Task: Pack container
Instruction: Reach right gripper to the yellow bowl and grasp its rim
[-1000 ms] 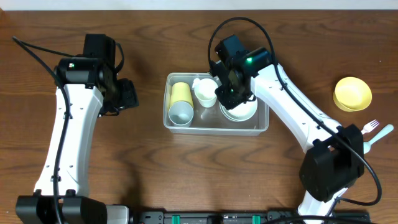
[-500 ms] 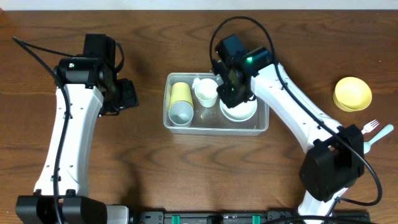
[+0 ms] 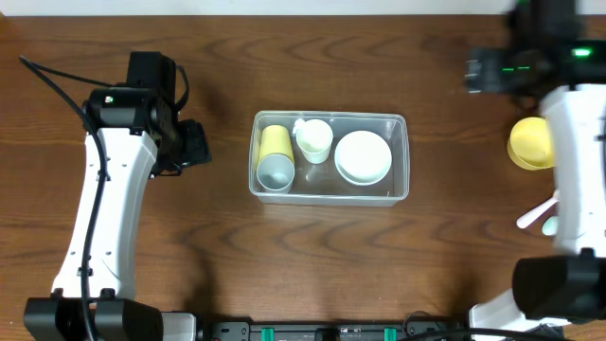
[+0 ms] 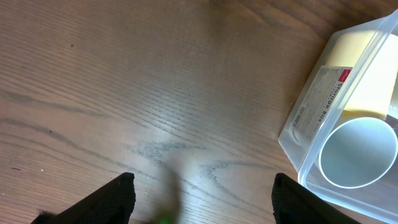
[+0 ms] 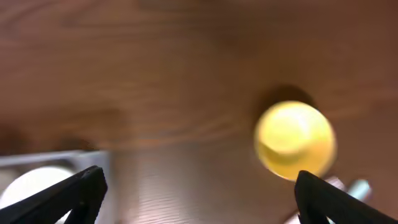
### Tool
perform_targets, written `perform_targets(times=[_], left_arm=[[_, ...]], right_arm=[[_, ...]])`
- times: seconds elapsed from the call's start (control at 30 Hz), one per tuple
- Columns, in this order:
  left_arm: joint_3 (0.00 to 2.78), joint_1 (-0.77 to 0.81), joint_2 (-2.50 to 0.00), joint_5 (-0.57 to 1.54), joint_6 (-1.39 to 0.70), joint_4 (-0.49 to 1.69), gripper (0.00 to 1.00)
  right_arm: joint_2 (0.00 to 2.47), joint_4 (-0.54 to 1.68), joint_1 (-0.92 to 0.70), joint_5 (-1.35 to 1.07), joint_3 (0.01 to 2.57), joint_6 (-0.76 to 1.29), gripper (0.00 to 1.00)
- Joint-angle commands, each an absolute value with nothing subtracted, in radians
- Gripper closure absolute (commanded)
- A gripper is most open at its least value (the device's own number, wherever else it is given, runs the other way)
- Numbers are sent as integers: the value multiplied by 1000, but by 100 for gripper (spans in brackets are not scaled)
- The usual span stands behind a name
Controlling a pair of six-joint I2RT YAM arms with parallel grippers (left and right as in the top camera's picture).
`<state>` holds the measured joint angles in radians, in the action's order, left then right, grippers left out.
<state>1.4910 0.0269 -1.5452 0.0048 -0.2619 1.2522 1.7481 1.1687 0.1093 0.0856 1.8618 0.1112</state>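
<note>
So, at the left of the overhead frame the left gripper (image 4: 203, 185) hangs over the table (image 3: 284, 265), jaws wide apart, gripping nothing. Mid-frame sits the container (image 3: 328, 197), holding a yellow cup (image 3: 276, 140) lying end to end with a pale cup (image 3: 276, 172), then a small white cup (image 3: 314, 139), then a white bowl (image 3: 364, 157). Upper right, the right gripper (image 5: 200, 180) is blurry, spread open and empty too, near a yellow bowl (image 3: 525, 142).
</note>
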Motion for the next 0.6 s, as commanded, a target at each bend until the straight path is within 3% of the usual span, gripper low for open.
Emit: perform_targets(times=[0.0, 0.17, 0.57], left_arm=[[1488, 21, -1548, 9, -257, 1255, 29], [1488, 21, -1548, 9, -257, 1255, 29], [1487, 21, -1548, 8, -257, 1255, 29]], right_arm=[[1813, 1176, 214, 52, 1837, 126, 3], [1925, 1185, 295, 48, 1837, 118, 5], [2166, 1193, 302, 79, 1836, 107, 5]])
